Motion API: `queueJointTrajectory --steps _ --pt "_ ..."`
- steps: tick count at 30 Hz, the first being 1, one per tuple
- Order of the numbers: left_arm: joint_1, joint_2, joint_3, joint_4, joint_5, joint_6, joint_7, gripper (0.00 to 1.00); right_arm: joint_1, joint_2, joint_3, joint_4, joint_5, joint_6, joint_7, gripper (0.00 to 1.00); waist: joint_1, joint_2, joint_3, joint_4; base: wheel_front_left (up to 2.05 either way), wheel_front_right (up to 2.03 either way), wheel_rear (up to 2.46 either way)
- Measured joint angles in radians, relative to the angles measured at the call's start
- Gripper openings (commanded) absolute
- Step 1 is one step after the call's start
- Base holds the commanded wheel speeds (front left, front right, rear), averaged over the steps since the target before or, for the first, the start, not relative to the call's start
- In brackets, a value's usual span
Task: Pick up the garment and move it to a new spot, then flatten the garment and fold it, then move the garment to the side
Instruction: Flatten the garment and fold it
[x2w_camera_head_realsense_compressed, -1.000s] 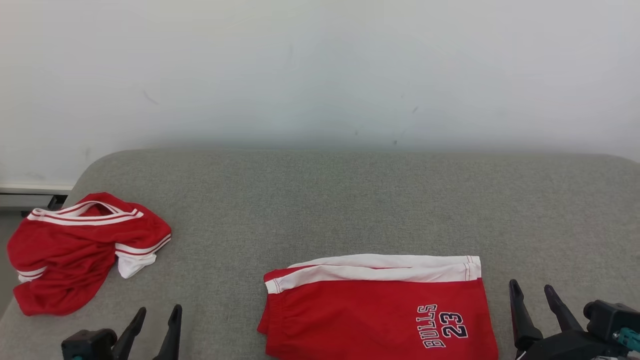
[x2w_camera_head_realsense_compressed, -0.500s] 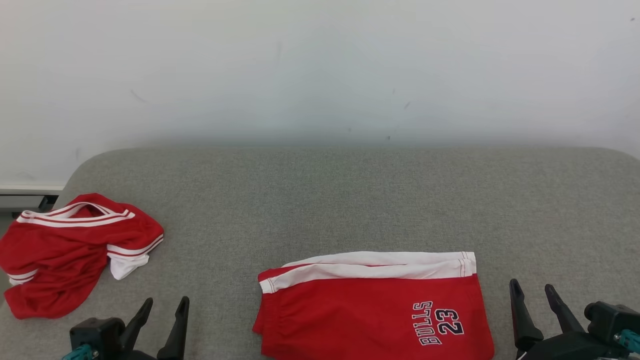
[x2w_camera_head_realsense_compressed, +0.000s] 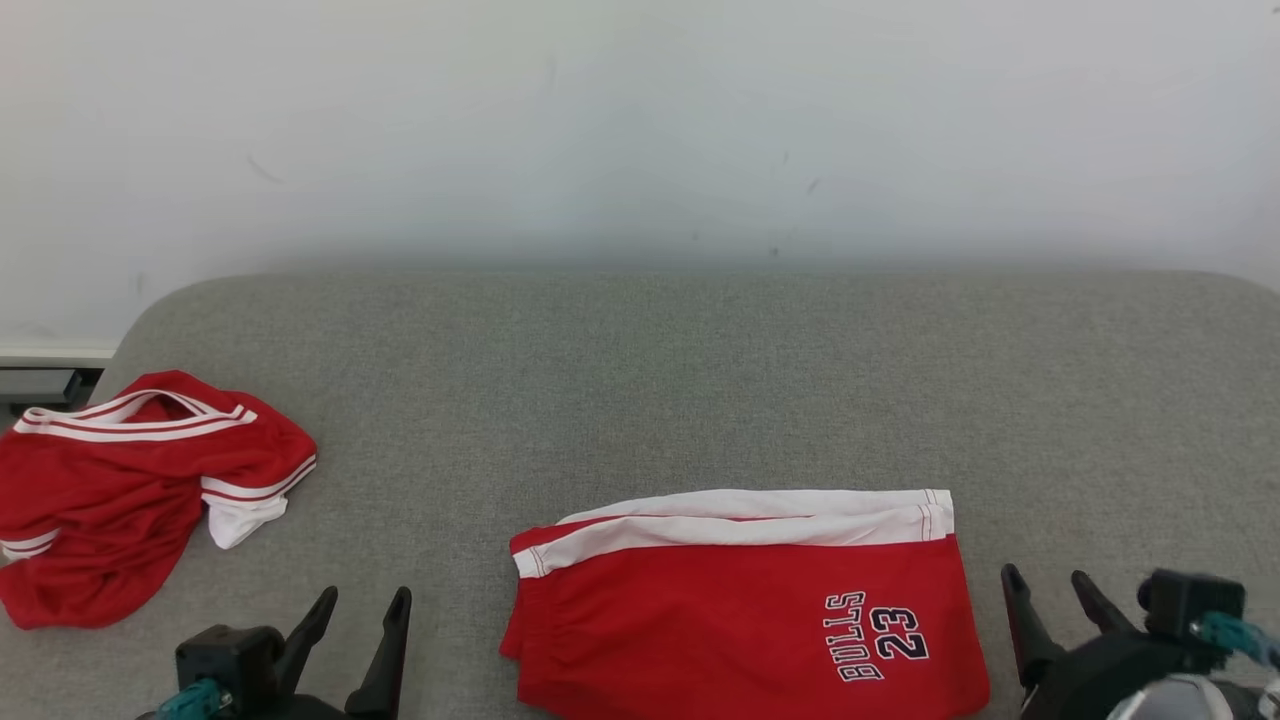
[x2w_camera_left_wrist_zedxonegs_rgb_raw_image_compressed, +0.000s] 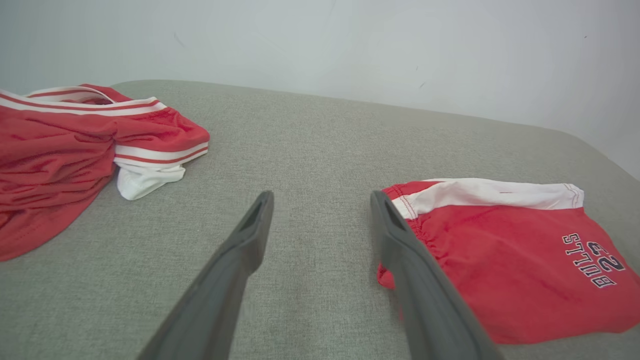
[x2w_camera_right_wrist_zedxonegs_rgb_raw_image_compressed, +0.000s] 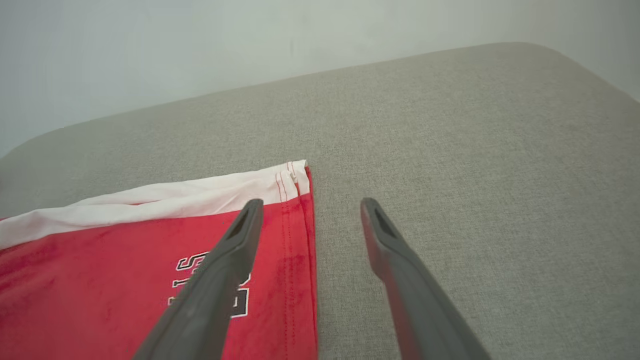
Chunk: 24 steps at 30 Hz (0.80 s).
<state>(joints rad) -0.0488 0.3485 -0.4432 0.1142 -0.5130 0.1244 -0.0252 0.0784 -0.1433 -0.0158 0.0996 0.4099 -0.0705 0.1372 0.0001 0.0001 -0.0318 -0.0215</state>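
Note:
A red garment, shorts with a white band and "BULLS 23" print, lies flat and folded at the near middle of the grey padded surface. A second red garment with white stripes sits crumpled at the far left edge. My left gripper is open and empty, low between the two garments. In the left wrist view its fingertips point at bare grey fabric, with the shorts just right and the crumpled garment left. My right gripper is open and empty beside the shorts' right edge.
A plain white wall rises right behind the padded surface. The surface's rounded left corner falls away near a pale baseboard. Bare grey fabric stretches across the back and the right side.
The head camera has shifted, so the whole scene sits slightly higher and further left. My left gripper has come a little right and forward, nearer the shorts. Both grippers stay open.

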Motion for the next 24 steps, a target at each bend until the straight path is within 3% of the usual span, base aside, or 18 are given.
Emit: queueJointTrajectory --steps 14,17,20,21,22,24 --pt "-0.023 -0.027 -0.012 -0.02 0.042 0.0 0.053 1.0 -0.217 -0.031 0.064 0.289 -0.007 -0.006 0.255 0.99 0.0 0.0 0.025 0.019 0.0 0.0 0.0" --pt "-0.023 -0.027 -0.011 -0.023 0.048 0.0 0.065 1.0 -0.251 -0.031 0.067 0.326 -0.013 -0.01 0.278 0.89 0.0 0.0 0.026 0.022 0.0 0.0 0.0" --pt "-0.022 -0.028 -0.009 -0.028 0.049 0.0 0.07 1.0 -0.269 -0.029 0.067 0.36 -0.015 -0.017 0.295 0.67 0.0 0.0 0.027 0.026 0.0 0.0 0.0" --pt "-0.022 -0.029 -0.007 -0.029 0.05 0.0 0.074 1.0 -0.276 -0.029 0.067 0.371 -0.015 -0.017 0.298 0.67 0.0 0.0 0.028 0.027 0.0 0.0 0.0" --pt "-0.022 -0.03 -0.005 -0.03 0.051 0.0 0.078 1.0 -0.282 -0.029 0.069 0.382 -0.016 -0.018 0.304 0.5 0.0 0.0 0.028 0.028 0.0 0.0 0.0" --pt "-0.022 -0.031 -0.004 -0.032 0.055 0.0 0.084 1.0 -0.298 -0.029 0.079 0.412 -0.028 -0.018 0.312 0.47 0.0 0.0 0.029 0.031 0.0 0.0 0.0"
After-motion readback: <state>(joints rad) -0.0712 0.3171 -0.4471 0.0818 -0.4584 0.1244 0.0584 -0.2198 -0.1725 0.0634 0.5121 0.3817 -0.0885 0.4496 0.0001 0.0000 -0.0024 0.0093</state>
